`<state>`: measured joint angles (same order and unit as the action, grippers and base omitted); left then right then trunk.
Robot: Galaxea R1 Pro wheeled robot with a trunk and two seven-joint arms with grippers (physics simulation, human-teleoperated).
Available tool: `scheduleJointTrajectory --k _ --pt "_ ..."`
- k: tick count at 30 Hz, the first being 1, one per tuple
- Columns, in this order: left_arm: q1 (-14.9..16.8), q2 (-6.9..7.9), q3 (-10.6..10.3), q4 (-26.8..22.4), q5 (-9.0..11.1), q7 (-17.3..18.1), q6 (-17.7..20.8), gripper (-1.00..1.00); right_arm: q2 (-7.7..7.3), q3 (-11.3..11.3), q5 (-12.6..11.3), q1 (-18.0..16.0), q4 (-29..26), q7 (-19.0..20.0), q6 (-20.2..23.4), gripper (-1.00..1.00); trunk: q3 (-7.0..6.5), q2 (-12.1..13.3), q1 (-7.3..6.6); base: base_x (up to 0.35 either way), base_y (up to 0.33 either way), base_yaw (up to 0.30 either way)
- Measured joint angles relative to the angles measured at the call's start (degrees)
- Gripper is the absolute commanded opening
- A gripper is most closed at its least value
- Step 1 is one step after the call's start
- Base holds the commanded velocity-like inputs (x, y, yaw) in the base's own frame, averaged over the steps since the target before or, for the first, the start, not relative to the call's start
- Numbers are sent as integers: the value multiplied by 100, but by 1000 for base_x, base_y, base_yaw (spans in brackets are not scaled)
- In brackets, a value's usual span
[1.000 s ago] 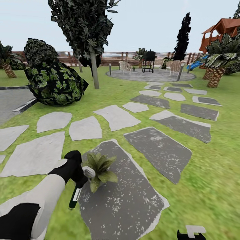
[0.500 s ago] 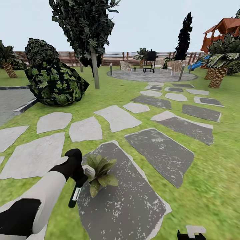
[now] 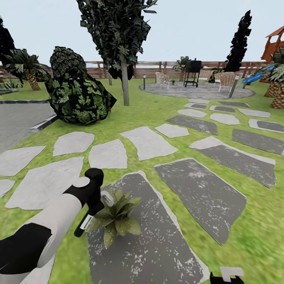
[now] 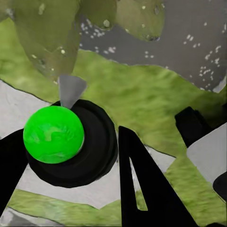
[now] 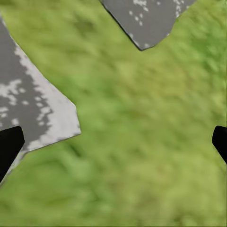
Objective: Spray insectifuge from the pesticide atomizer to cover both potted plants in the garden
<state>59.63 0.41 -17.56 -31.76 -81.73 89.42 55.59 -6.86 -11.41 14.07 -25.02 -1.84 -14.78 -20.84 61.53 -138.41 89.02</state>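
The left gripper's fingers [image 3: 94, 205] stay clamped on the pesticide atomizer [image 3: 84, 225], lower left of frame, touching the potted plant [image 3: 115, 216]. The view has swung leftward; spraying probably continues. The right gripper's fingers [image 5: 10, 144] stand wide over grass.

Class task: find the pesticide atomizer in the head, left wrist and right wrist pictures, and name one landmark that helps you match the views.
Head view: the pesticide atomizer hangs from the left gripper, lower left, beside the potted plant.
Left wrist view: seen end-on, its green-topped round end at centre left.
Right wrist view: not in it.
Shared landmark: the dark speckled slab.
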Motion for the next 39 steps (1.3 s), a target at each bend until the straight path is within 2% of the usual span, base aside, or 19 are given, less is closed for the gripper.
scheduleJointTrajectory --k 3,9,15,24,39 --pt "14 1 -108 7 -49 1 -3 -100 0 -2 0 0 -5 0 0 100 0 0 0 237 -193 98" --pt "-11 3 -124 23 -7 0 -11 -100 -8 0 0 1 1 0 0 100 0 0 0 219 -200 11" --pt "-55 15 -141 27 -4 0 -9 -100 -2 -1 0 0 0 0 0 100 0 0 5 -96 -221 34" --pt "-35 59 -109 26 -36 0 5 -100 8 0 0 -1 -1 -9 0 100 0 0 5 -232 -191 263" --pt "-34 56 -107 26 -50 1 22 -100 9 0 -2 -1 -2 -10 -1 100 0 0 2 68 -268 263"
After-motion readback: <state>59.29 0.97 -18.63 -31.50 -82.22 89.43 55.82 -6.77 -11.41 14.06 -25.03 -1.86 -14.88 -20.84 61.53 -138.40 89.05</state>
